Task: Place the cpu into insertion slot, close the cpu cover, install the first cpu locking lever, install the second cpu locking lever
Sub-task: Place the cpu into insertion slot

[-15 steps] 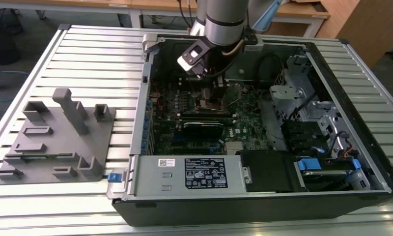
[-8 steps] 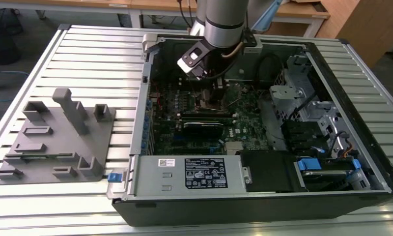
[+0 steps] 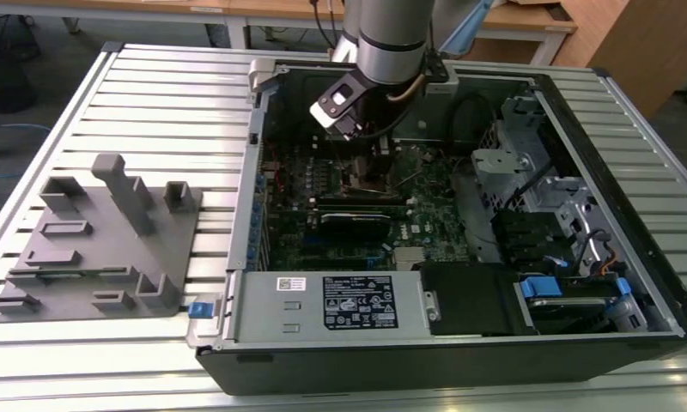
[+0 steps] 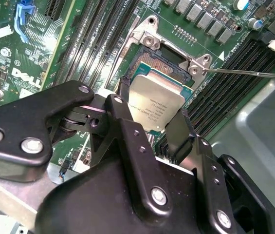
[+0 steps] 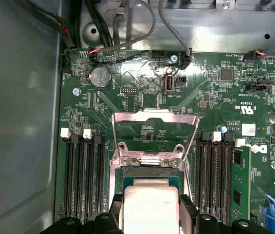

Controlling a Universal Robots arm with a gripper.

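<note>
Step 1 in prog.: gripper (image 4: 152, 117) fingers (image 4: 179, 132) clamp cpu (image 4: 159, 97) by its edges, directly over insertion slot (image 5: 149, 171), upper ctr of exterior view. Seating not confirmed. cpu cover (image 5: 155, 116) stands open; steps 2–4 pending.

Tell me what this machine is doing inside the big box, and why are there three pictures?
It's a grey robot arm reaching into an opened black-and-silver computer case lying on a slatted metal table. The exterior view comes from a camera off the arm. Both wrist views come from cameras riding on it, looking at the green circuit board. The black jaws squeeze a flat square silver-grey chip, the computer's brain, level over its small square socket. The thin silvery metal cover frame stands flipped open. On the exterior view's left lies a grey plastic holder block.
</note>
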